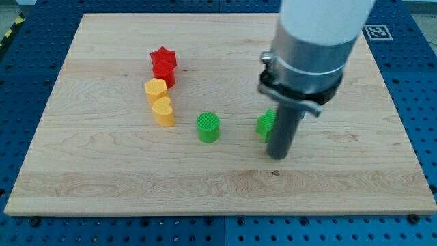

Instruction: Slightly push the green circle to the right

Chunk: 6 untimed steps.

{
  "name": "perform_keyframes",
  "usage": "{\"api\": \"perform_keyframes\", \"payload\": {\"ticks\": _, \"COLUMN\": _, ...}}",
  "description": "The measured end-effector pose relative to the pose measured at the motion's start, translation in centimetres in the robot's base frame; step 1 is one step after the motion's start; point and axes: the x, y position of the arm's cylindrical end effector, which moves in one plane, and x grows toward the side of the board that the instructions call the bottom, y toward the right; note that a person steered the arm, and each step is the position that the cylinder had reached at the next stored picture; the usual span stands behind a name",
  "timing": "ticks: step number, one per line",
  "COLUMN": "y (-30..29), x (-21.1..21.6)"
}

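Camera view shows a pale wooden worktop (102, 178) lying on a blue perforated base (423, 102); the arm comes down from the view's top right as a wide white and grey housing (311, 41), narrowing to a dark rod; there is no claw on this arm, so nothing is clenched or released, and my tip (277, 156) rests on the wood right of centre.

The green circle (208, 127) (a short upright cylinder) stands near the middle of the board, to the view's left of my tip and clearly apart from it; bare wood lies between them. A second green block (265, 124) sits just beside the rod on its left, partly hidden behind it, so its shape cannot be made out; whether rod and block touch I cannot tell.

Further toward the view's left stands a close column of four blocks: a red star (164, 64) at the top; below it a red round block at the star's lower edge; below that a yellow block; below that a yellow heart (163, 111), touching the yellow block above. This column is well apart from my tip, and near but not touching the green circle.
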Motion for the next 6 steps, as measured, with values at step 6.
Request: {"api": "perform_keyframes", "payload": {"ticks": 6, "y": -10.4, "x": -3.0}}
